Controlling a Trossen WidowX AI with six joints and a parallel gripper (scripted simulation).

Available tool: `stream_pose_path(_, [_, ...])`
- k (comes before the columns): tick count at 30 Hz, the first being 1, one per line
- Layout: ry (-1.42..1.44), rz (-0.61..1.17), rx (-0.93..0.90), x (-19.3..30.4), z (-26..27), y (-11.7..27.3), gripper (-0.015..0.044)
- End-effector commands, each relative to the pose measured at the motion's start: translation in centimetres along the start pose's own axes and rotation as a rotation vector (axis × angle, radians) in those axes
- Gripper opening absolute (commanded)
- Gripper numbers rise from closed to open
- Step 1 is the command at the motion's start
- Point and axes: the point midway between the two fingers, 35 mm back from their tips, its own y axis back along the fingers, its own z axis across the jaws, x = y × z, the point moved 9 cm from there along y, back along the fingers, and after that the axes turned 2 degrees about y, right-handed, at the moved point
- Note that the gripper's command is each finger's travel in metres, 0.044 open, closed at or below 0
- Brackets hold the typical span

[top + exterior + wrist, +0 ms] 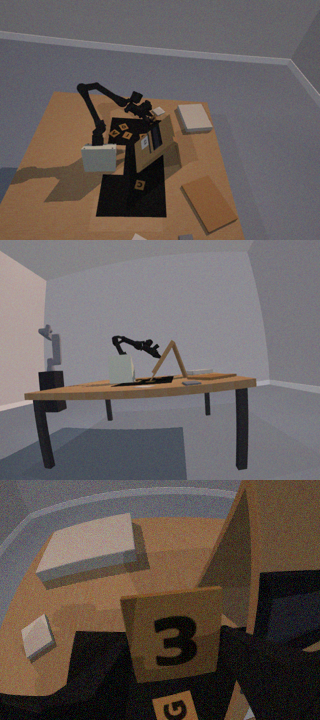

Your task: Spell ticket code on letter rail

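My gripper (154,119) (160,357) (175,639) is shut on a wooden tile marked 3 (175,640), held upright just beyond the far end of the leaning board (140,157) (162,359) (290,535). The board carries a dark rail (156,139) (295,615); I see no tile in its visible part. A white label (144,142) with a dark mark sits on the board; no code is readable. Loose tiles O (123,126), V (114,133) and I (127,135) lie flat left of the board. A tile marked G (175,709) lies below my tile. A C-like tile (139,184) lies on the near mat.
A black mat (111,201) lies under the board. A white box (193,116) (90,545) and a small white block (158,111) (37,636) stand beyond the board. A wooden slab (209,204) lies at the near right, and a grey block (186,237) at the near edge.
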Motion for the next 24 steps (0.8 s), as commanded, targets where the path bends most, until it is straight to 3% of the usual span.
stream_pose_path(1, [0.005, 0.007, -0.001, 0.2, -0.3, 0.0, 0.0000])
stream_pose_path(24, [0.005, 0.007, 0.000, 0.2, -1.5, -0.1, 0.0000])
